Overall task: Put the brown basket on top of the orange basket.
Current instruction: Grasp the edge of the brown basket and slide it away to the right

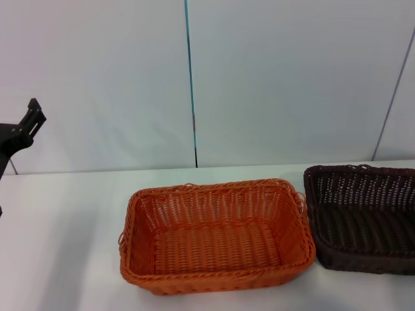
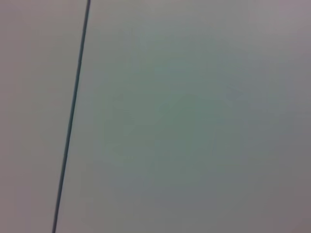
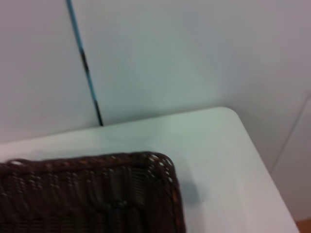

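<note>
Brown basket [image 1: 363,220] beside orange basket [image 1: 214,236]

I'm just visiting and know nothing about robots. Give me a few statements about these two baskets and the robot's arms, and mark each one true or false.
1. The brown basket is stacked on the orange basket. False: both sit on the white table, side by side.
2. The brown basket is on the orange basket's right side. True.
3. The orange basket holds fruit. False: it is empty, its woven bottom showing.
4. A gripper is clamped on the brown basket's rim. False: nothing touches it in the head or right wrist view.
5. A dark part of the left arm shows at the left edge of the head view, away from both baskets. True.
</note>
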`<move>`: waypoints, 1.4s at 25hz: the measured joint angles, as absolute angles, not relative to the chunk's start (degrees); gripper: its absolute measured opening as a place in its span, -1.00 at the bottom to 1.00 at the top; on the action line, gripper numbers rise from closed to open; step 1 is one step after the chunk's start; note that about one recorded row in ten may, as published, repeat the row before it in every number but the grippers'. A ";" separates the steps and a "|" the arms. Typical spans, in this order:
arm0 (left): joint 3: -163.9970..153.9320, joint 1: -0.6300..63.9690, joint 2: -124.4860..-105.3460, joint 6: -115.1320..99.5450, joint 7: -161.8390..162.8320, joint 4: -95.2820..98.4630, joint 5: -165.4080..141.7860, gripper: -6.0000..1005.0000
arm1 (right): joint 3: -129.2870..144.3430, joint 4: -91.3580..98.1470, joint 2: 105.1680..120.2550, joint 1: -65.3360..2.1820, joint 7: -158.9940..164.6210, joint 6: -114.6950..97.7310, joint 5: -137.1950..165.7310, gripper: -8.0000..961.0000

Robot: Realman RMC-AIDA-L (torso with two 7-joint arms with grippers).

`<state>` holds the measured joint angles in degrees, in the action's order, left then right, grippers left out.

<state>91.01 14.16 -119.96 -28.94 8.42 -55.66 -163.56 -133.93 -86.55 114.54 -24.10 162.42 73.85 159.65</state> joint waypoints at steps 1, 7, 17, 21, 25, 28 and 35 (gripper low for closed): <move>91.01 14.16 -119.91 -28.88 8.17 -55.68 -163.56 0.81 | -134.01 -85.58 114.20 -24.37 162.20 73.51 159.77 0.96; 91.05 13.48 -120.01 -28.73 7.25 -56.11 -163.60 0.81 | -134.53 -78.46 113.37 -26.55 159.49 68.27 159.80 0.96; 92.29 11.91 -120.12 -28.03 6.18 -58.97 -163.65 0.81 | -134.48 -71.82 111.38 -30.80 157.97 64.16 159.04 0.96; 92.98 12.10 -120.05 -25.25 4.39 -59.77 -163.65 0.81 | -134.26 -70.45 111.74 -32.02 157.16 63.00 157.83 0.96; 93.35 12.30 -120.28 -24.03 2.15 -60.40 -163.66 0.81 | -134.22 -67.41 111.85 -32.35 156.12 61.69 157.46 0.96; 93.72 12.33 -120.32 -23.95 1.86 -60.77 -163.66 0.81 | -134.42 -64.74 111.64 -32.37 155.58 60.14 157.47 0.96; 95.28 13.53 -120.50 -21.55 1.58 -62.02 -163.65 0.80 | -134.36 -59.49 111.22 -32.68 154.55 56.12 157.83 0.96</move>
